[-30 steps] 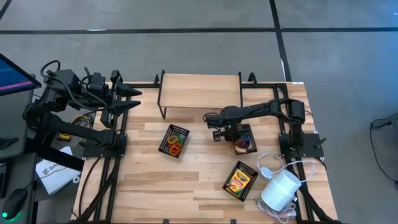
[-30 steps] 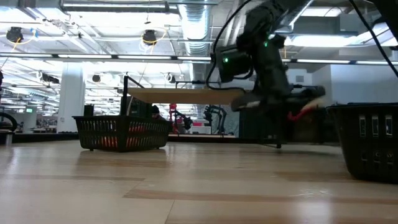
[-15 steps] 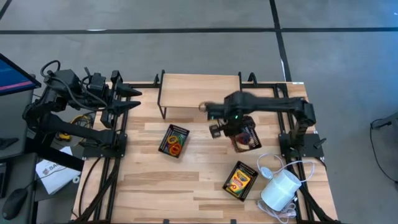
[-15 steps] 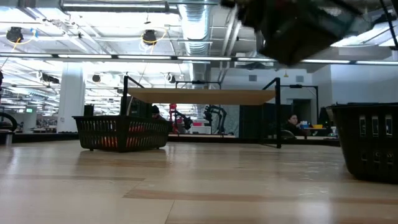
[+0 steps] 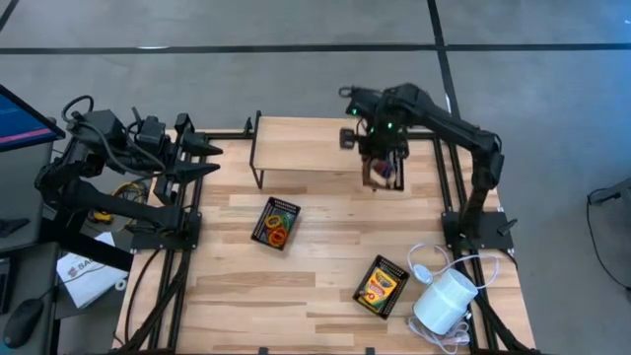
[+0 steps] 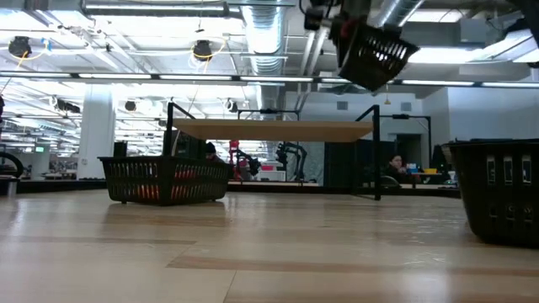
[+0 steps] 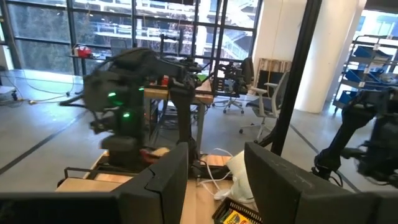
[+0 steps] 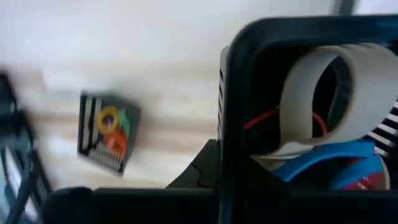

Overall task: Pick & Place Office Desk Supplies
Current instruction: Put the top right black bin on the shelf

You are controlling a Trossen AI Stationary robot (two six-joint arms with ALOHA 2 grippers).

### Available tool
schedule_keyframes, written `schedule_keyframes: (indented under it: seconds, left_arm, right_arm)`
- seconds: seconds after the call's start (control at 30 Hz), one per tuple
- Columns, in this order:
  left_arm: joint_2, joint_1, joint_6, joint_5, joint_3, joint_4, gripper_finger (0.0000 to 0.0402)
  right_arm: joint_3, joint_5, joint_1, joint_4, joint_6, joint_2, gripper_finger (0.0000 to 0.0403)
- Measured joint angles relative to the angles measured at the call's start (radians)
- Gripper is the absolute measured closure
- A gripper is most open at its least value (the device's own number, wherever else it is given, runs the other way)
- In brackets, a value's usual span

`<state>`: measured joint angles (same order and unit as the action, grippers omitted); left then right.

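The right gripper, fingers clamped on the rim of a black mesh tray of coloured elastic loops, holds it tilted above the raised wooden shelf, so levelling it before lowering should prevent spills.

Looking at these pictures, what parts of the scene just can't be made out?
- Right gripper: high view, the arm above covers where its fingers meet the lifted mesh tray; the low view's top edge crops it.
- Lifted tray's contents: right wrist view, cut off by the picture's edge; only a white ring and blue and red bits show.
- Crayon box: high view, print too small to read.
- Left gripper: high view, waits at the table's edge.
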<state>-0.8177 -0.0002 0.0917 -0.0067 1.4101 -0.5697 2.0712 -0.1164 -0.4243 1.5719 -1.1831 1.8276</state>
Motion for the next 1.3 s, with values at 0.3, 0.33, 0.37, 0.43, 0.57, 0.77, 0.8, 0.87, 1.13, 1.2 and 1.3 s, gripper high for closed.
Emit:
schedule_keyframes:
  seconds: [0.3, 0.33, 0.37, 0.43, 0.57, 0.77, 0.8, 0.87, 1.13, 1.2, 1.3]
  left_arm:
    - [0.0, 0.0, 0.02, 0.001, 0.0, 0.0, 0.0248]
    - [0.0, 0.0, 0.021, 0.001, 0.0, 0.0, 0.0248]
    - [0.0, 0.0, 0.021, 0.001, 0.0, 0.0, 0.0248]
    - [0.0, 0.0, 0.022, 0.001, 0.0, 0.0, 0.0248]
    - [0.0, 0.0, 0.033, 0.002, 0.0, 0.0, 0.0248]
    - [0.0, -0.001, 0.048, 0.002, 0.0, -0.009, 0.0248]
    - [0.0, -0.001, 0.048, 0.002, 0.0, -0.011, 0.0248]
    - [0.0, -0.001, 0.048, 0.001, 0.0, -0.012, 0.0248]
    - [0.0, -0.001, 0.047, -0.002, 0.0, -0.015, 0.0248]
    - [0.0, -0.001, 0.047, -0.002, 0.0, -0.015, 0.0248]
    - [0.0, -0.001, 0.046, -0.002, 0.0, -0.015, 0.0248]
  right_arm:
    - [0.118, -0.008, -0.082, -0.001, 0.109, 0.145, 0.0403]
    - [0.159, -0.012, -0.088, 0.0, 0.117, 0.175, 0.0403]
    - [0.207, -0.013, -0.094, -0.001, 0.125, 0.203, 0.0403]
    - [0.289, -0.014, -0.109, -0.008, 0.144, 0.253, 0.0403]
    - [0.245, -0.035, -0.145, 0.006, 0.16, 0.273, 0.0403]
    - [0.247, -0.026, -0.177, -0.059, 0.195, 0.287, 0.0403]
    - [0.248, -0.017, -0.18, -0.049, 0.202, 0.286, 0.0403]
    - [0.246, -0.005, -0.185, -0.029, 0.224, 0.288, 0.0403]
    - [0.246, -0.013, -0.202, -0.054, 0.271, 0.288, 0.0385]
    - [0.246, -0.013, -0.202, -0.069, 0.278, 0.288, 0.0374]
    - [0.246, -0.016, -0.205, -0.1, 0.299, 0.288, 0.0351]
